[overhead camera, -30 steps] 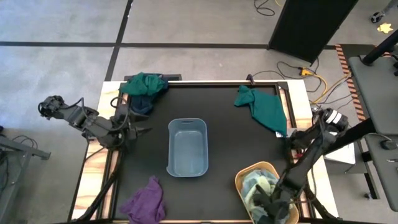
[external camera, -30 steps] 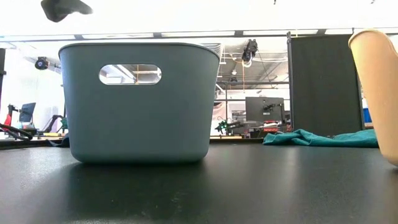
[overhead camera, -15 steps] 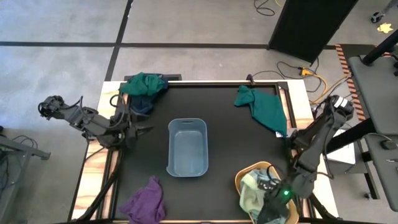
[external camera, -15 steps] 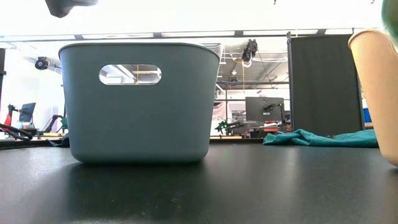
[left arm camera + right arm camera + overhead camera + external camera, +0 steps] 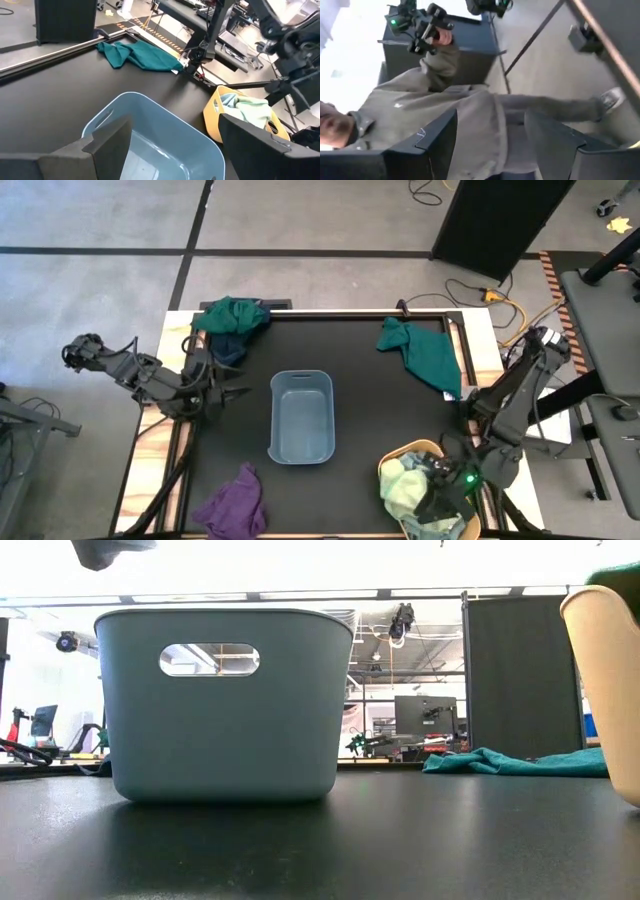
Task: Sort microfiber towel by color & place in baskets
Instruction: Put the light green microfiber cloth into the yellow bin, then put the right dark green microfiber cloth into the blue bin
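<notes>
The yellow-orange basket [image 5: 607, 690] was cut off by the low view's edge. The right gripper [image 5: 437, 502] hid part of its contents.

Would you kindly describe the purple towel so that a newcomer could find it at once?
Start at the grey-blue basket in the middle of the black table. Go toward the near edge on the left arm's side: the purple towel lies crumpled there, alone. It is the only purple cloth; the others on the table are green or dark.
</notes>
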You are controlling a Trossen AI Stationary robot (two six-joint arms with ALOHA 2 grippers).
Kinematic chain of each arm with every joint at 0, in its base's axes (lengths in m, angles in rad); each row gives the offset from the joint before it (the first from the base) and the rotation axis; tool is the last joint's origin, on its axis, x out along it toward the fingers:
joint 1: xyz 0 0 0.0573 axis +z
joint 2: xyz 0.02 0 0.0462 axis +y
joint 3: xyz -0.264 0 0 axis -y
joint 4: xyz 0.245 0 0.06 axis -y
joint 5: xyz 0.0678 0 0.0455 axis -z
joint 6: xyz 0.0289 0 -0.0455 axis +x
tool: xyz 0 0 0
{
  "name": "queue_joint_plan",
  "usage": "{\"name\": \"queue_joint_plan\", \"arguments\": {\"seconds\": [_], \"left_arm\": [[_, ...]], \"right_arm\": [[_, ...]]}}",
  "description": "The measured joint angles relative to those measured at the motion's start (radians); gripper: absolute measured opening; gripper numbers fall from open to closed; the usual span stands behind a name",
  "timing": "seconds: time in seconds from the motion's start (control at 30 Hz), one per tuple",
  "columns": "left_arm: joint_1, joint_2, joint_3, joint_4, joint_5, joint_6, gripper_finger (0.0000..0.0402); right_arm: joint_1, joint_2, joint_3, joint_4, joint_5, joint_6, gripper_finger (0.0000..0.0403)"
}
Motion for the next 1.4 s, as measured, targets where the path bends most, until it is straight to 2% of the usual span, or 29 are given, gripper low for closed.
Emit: {"name": "queue_joint_plan", "arguments": {"seconds": [0.13,0.33,0.47,0.6,0.8,0.93,1.17,1.3,1.4], "left_arm": [[0.000,0.005,0.000,-0.001,0.000,-0.011,0.0281],[0.000,0.029,0.000,-0.001,0.000,-0.029,0.0281],[0.000,0.047,0.000,-0.002,0.007,-0.033,0.0281],[0.011,0.047,0.000,-0.004,0.086,-0.045,0.0281],[0.055,0.010,0.000,-0.058,0.103,-0.055,0.0281],[0.073,-0.009,-0.001,-0.088,0.103,-0.053,0.0281],[0.080,-0.023,-0.001,-0.092,0.102,-0.037,0.0281],[0.081,-0.030,-0.001,-0.091,0.115,-0.038,0.0281],[0.084,-0.027,-0.001,-0.091,0.165,-0.040,0.0281]], "right_arm": [[-0.001,-0.009,0.088,-0.217,0.048,-0.061,0.0221],[-0.007,0.126,0.157,-0.873,0.056,0.081,0.0221],[-0.019,0.246,0.157,-1.042,-0.062,0.032,0.0221],[-0.053,0.381,0.181,-1.164,-0.175,-0.142,0.0221],[-0.094,0.501,0.239,-1.585,-0.349,-0.216,0.0221],[-0.089,0.468,0.278,-1.630,-0.504,-0.225,0.0221],[-0.139,0.293,0.475,-1.608,-0.565,-0.257,0.0221],[-0.244,0.187,0.550,-1.607,-0.504,-0.214,0.0221],[-0.350,0.124,0.558,-1.610,-0.358,-0.198,0.0221]]}}
